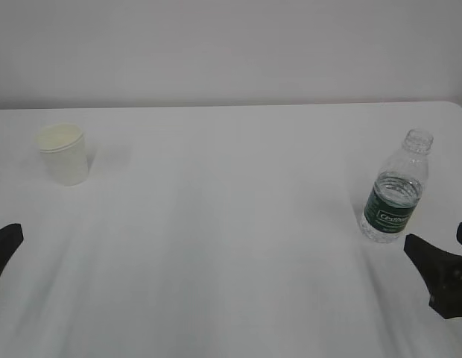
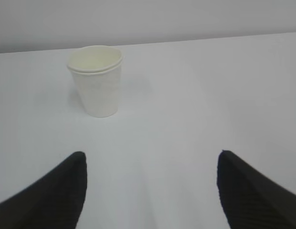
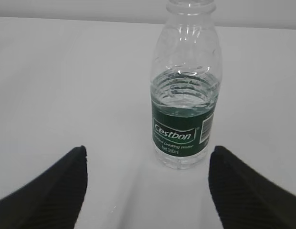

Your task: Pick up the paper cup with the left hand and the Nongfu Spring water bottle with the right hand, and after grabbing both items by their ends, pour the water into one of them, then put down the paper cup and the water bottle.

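Both pincers spread wide and empty: the left hand (image 2: 150, 191) faces the paper cup (image 2: 96, 80), upright further back on the table (image 1: 231, 224); the right hand (image 3: 147, 188) nearly frames the Cestbon water bottle (image 3: 185, 95), capless and half full. Clip that light bottle off-centre and it likely tips, spilling the water (image 3: 184, 93).

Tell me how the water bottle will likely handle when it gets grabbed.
The water bottle looks like thin, clear ribbed plastic, so it probably flexes if squeezed. It is roughly half full with water, so the weight likely sits low. With no cap visible on the neck, tilting or squeezing hard could spill.
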